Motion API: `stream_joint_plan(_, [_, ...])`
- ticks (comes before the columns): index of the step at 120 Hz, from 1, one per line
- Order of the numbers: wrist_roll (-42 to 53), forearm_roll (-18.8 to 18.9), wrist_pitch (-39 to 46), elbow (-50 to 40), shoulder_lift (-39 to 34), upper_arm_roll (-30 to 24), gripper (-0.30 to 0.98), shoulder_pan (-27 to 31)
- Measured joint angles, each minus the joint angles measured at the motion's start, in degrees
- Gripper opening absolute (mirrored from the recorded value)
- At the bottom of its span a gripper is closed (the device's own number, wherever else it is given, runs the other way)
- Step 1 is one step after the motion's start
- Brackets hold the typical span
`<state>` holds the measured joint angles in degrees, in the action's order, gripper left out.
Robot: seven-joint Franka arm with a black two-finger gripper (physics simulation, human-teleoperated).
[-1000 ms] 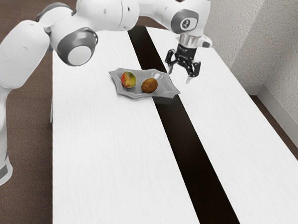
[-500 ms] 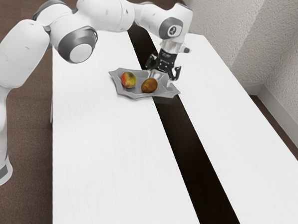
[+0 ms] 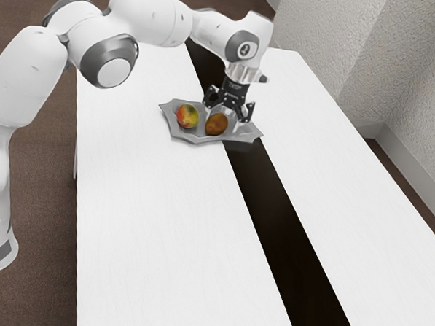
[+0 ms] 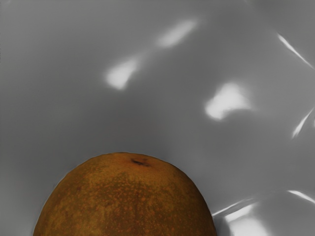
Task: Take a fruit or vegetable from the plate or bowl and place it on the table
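The gripper (image 3: pixel 226 117) is low over the grey plate (image 3: pixel 182 135), open, its fingers spread at the brown fruit (image 3: pixel 216 124). One finger stands behind the fruit, the other on the side toward the exterior view's right. In the wrist view the brown fruit (image 4: pixel 125 196) is large and close under my hand, its dark stem spot upward, with the shiny plate (image 4: pixel 74 113) around it. A red, yellow and green mango-like fruit (image 3: pixel 188 116) lies on the plate, on the exterior view's left of the brown one.
The white table (image 3: pixel 156 225) has a black stripe (image 3: pixel 273 210) running along it and under the plate. A textured wall (image 3: pixel 333 45) rises beyond the table on the exterior view's right.
My gripper has moved down and toward the exterior view's left, from beyond the plate to the brown fruit. The brown fruit has shifted very slightly toward the exterior view's left.
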<state>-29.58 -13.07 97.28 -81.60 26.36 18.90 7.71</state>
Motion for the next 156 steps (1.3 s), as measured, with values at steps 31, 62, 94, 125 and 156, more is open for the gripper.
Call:
stream_joint_plan(31, [-0.95,0.26,0.23,-0.05,-0.02,-0.02,0.29,0.28])
stream_joint_plan(62, [-1.45,0.89,-0.26,0.19,-5.47,-0.01,0.18,-0.59])
stream_joint_plan(94, [-1.85,1.0,0.55,1.45,-7.39,-1.51,0.16,-12.28])
stream_joint_plan(125, [-2.17,1.11,4.01,1.65,-4.89,-7.6,0.16,-13.87])
stream_joint_plan(156, [-2.2,0.67,5.72,1.62,-4.46,-7.67,0.51,-14.01])
